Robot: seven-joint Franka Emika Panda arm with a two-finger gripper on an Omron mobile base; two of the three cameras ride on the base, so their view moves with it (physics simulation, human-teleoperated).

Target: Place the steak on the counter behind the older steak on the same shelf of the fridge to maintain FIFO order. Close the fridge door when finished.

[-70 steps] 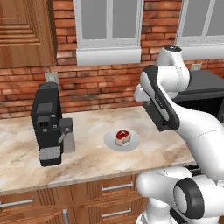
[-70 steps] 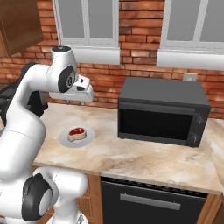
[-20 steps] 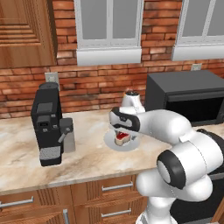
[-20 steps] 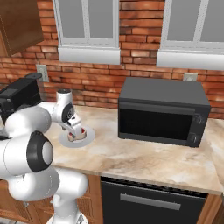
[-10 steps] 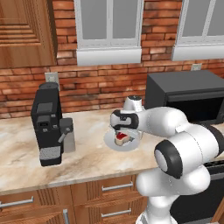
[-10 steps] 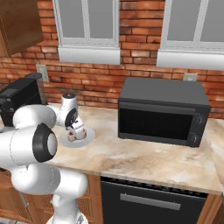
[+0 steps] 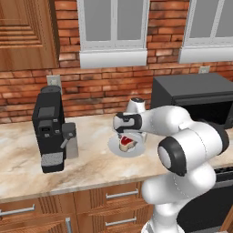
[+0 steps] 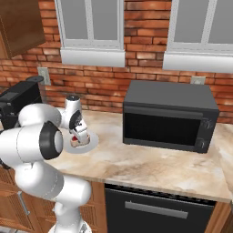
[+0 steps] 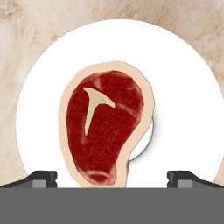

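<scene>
Steak (image 9: 104,131) on plate (image 9: 183,109): soft, slick, light. Jaws apart at 5 and 7 o'clock; you pinch across narrow end.

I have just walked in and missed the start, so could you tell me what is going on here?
The white robot arm has its tool lowered over the small raw steak with a bright red centre and cream fat rim, which lies on a round white plate on the beige marbled counter. The dark finger tips sit wide apart on either side of the steak, so the tool is open and nothing is gripped yet. A black coffee machine and a black microwave stand nearby.
</scene>
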